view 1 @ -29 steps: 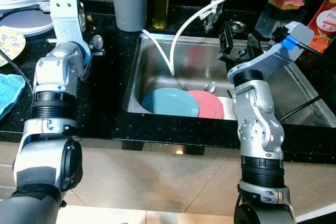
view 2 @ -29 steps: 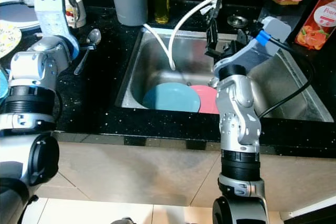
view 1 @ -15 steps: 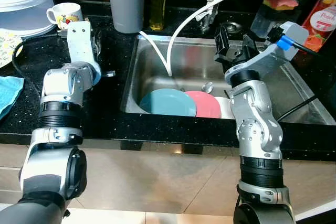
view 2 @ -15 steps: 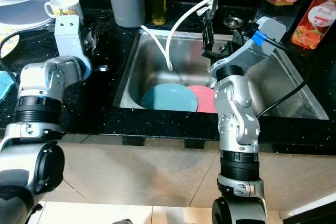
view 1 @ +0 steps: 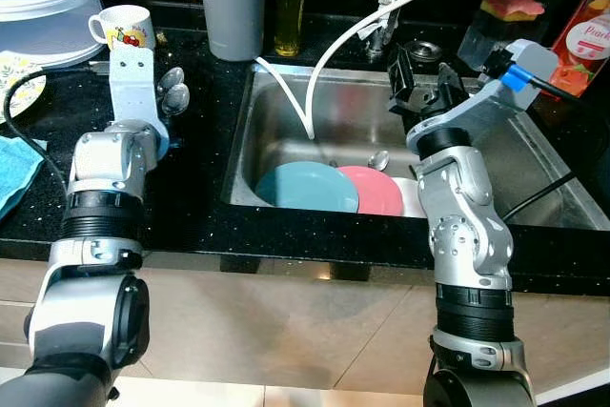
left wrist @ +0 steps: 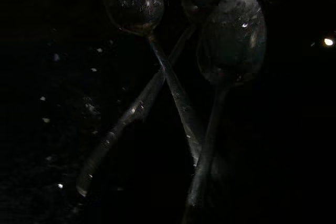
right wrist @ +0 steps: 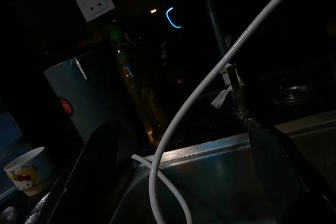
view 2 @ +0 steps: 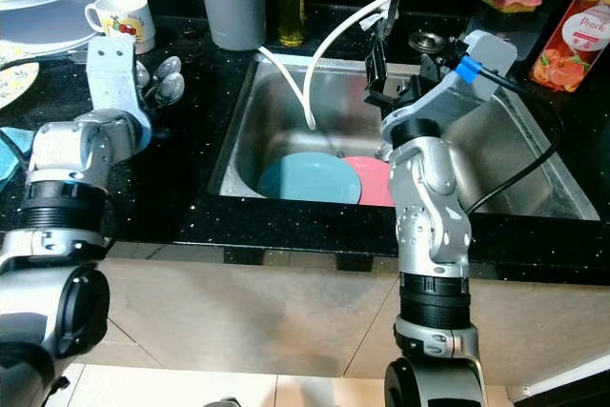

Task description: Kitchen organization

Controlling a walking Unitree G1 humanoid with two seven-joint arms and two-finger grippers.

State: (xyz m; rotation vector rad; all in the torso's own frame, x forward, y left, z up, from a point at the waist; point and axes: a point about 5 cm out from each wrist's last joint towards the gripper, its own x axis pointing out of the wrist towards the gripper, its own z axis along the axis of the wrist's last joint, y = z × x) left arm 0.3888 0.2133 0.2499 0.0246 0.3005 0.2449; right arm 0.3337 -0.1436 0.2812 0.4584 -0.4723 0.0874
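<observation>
The left arm reaches over the black counter, spoons lying just past its tip. The right gripper hangs over the sink, a blue plate and pink plate below it.

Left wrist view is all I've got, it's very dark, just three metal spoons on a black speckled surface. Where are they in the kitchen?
Observer: The three metal spoons lie on the black countertop, on the robot's left of the steel sink.
Operator: What's closest to them?
Observer: A white mug with a red cartoon print stands just behind them, upright.
Operator: Where's my left claw?
Observer: The left claw is hidden behind its own white wrist block, which hangs right at the spoons.
Operator: Anything in the sink?
Observer: A round blue plate overlaps a round pink plate, with a spoon behind them.
</observation>
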